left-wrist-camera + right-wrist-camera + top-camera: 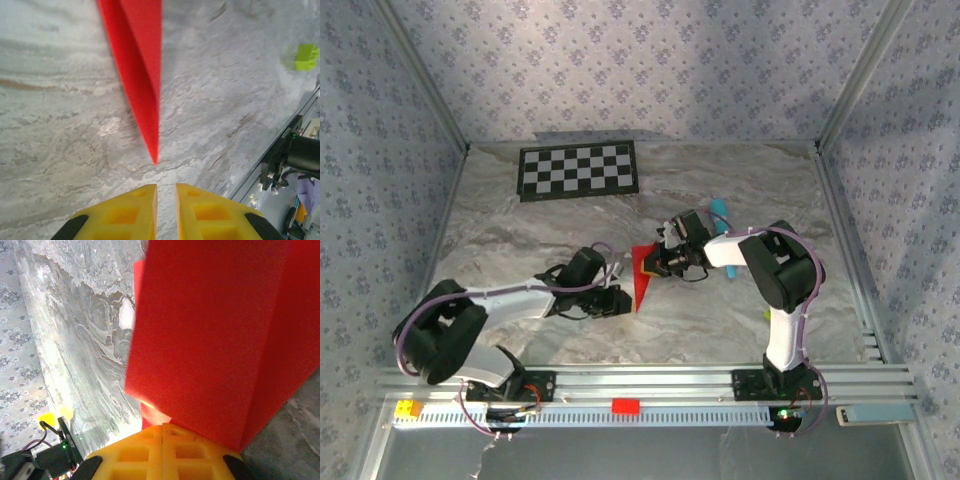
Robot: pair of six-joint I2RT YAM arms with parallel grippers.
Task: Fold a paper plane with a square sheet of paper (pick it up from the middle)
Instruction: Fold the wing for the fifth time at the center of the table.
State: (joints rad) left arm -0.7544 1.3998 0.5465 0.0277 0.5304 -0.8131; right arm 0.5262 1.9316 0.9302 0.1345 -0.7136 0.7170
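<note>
The square sheet of paper is folded into a slim, pointed bright red paper plane [643,272] that hangs between the two arms, tip toward the near side. My right gripper [662,262] is shut on its wide end. In the right wrist view the yellow jaws [162,426] meet on the red paper [210,330]. My left gripper [625,300] is just left of the tip. In the left wrist view its yellow jaws [166,192] stand a narrow gap apart with nothing between them. The red point [150,115] ends a little ahead of them, apart from the fingers.
A black-and-white checkerboard [579,170] lies at the back left. A teal stick [720,210] lies behind the right gripper. A small green block [767,314] sits beside the right arm. A red block [625,405] and a yellow block [408,409] rest on the front rail.
</note>
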